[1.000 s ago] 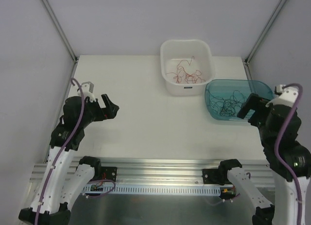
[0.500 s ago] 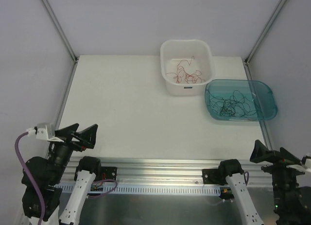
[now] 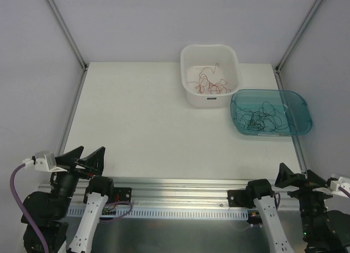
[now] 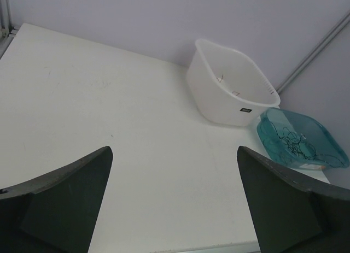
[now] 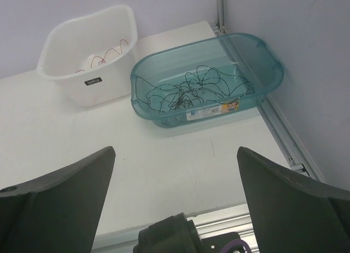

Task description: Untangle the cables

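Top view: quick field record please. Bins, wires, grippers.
white bin: far side of table, right of centre
white bin contents: red wires, loose curls
teal bin: right of white bin, slightly nearer
teal bin contents: black wires, loose tangle
left gripper: open, empty, at near left edge
right gripper: open, empty, at near right edge

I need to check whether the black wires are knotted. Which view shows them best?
The right wrist view: the black wires appear largest there, in the teal bin, with single loops visible. The top view shows them small but unobstructed; the left wrist view shows only a far, faint tangle.
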